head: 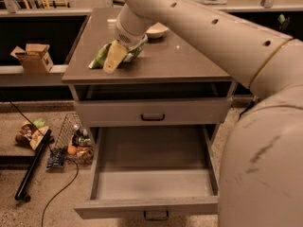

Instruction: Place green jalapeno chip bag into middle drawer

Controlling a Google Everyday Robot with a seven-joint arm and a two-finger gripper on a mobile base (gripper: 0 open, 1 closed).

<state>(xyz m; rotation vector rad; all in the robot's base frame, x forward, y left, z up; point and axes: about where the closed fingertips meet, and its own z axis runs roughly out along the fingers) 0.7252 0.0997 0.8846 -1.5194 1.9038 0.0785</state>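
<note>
The green jalapeno chip bag [100, 56] lies crumpled on the cabinet's countertop [180, 60], near its front left. My gripper [115, 56] reaches down from the cream arm and sits right on the bag's right side, covering part of it. The middle drawer [154, 174] is pulled out wide below, its plain grey floor bare, with a small dark loop handle [155, 215] on its front.
A cream bowl [156, 30] sits on the countertop behind the gripper. The upper drawer front [152, 112] with a black handle is closed. My arm [246, 46] fills the right side. A cardboard box [34, 56], a wire basket [71, 141] and cables lie to the left.
</note>
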